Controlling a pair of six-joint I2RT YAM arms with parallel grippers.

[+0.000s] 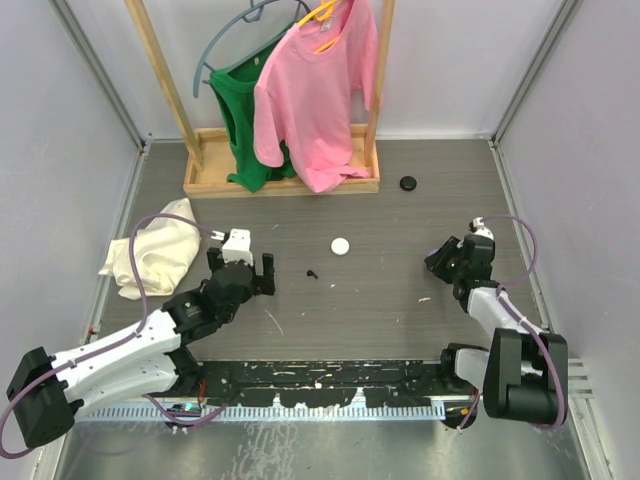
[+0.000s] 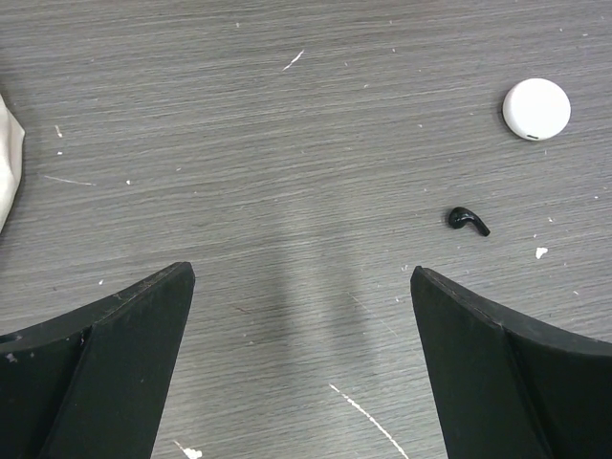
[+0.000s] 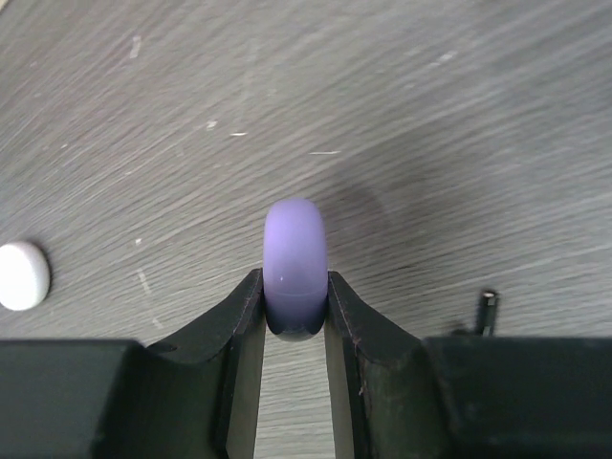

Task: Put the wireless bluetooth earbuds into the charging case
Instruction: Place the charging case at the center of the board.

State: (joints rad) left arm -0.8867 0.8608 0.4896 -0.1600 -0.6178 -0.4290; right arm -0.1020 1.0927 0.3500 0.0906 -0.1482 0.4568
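While I watch the left wrist feed, my left gripper (image 2: 301,277) hangs over the grey table (image 2: 287,124) with its fingers spread as wide as they go and nothing between them. One black earbud (image 2: 468,221) lies on its side at about two o'clock from that gap, just outside the right-hand finger and touching neither. Up at one o'clock from the earbud sits a white round case (image 2: 536,109), lying flat and closed, near it but apart. Over on the right wrist feed, my right gripper (image 3: 295,287) is pinched tight on a lilac case (image 3: 295,239), which stands on edge between the two fingers with its rounded top poking out past the tips. It is lifted clear of the table, well apart from the earbud, out at three o'clock from it in the top view. A small dark bit shows beside the right finger and I cannot tell what it is. From above, a black disc (image 1: 408,183) rests at one o'clock from the white case, a cream cloth (image 1: 150,255) is bunched at nine o'clock from the left gripper, and a wooden rack (image 1: 215,185) at twelve o'clock carries a green shirt (image 1: 245,130) and a pink shirt (image 1: 320,90).
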